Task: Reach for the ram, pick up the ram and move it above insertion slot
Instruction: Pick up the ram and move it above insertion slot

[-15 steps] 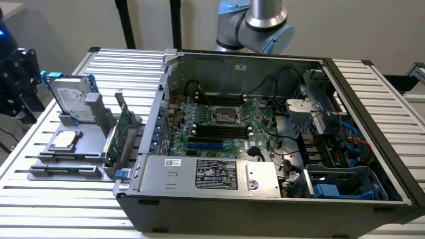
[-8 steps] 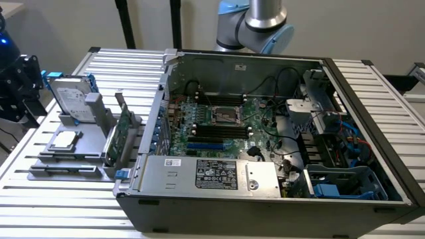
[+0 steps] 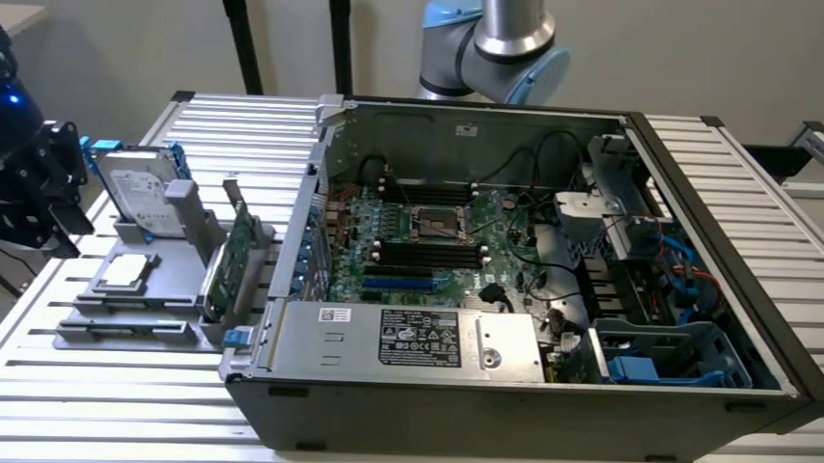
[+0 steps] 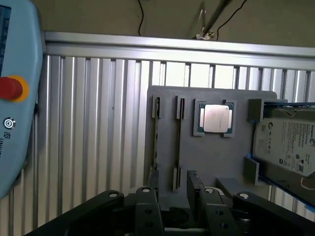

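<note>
The ram (image 4: 156,142) stands on edge in a slot of the grey holder (image 4: 216,157) and reads as a thin dark strip. My gripper (image 4: 178,211) hangs well above the holder, open, its two black fingers (image 4: 147,206) apart with nothing between them. In the exterior view the gripper (image 3: 41,193) is a black shape at the exterior view's left edge, above the holder (image 3: 129,318). The insertion slot (image 3: 425,253) is among the black memory slots on the motherboard inside the open computer case (image 3: 386,395), far from the gripper.
The holder also carries a silver processor (image 4: 215,119), a hard drive with blue rails (image 3: 135,193) and a tall green expansion card (image 3: 230,265). A light blue pendant with a red button (image 4: 12,88) lies on the slatted table (image 4: 88,137). Cables and drive cages crowd the case.
</note>
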Available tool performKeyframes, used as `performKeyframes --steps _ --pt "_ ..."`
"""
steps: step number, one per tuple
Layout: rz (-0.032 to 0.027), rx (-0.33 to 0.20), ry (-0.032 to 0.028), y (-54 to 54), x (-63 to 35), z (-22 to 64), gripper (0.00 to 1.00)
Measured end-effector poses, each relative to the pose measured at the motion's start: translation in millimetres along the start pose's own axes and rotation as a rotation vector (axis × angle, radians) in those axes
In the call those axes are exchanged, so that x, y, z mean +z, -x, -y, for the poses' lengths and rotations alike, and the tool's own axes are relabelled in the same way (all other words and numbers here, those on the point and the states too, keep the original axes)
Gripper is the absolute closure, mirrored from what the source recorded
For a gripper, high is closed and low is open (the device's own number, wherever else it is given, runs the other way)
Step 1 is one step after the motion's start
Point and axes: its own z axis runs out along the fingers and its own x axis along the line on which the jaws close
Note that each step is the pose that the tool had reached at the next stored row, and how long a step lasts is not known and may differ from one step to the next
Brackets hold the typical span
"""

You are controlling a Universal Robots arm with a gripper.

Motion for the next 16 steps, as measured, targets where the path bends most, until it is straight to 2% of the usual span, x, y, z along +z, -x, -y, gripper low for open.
performKeyframes --steps 16 --pt "-0.0002 -0.016 -0.0002 -0.4 29.2 -2.1 0.64"
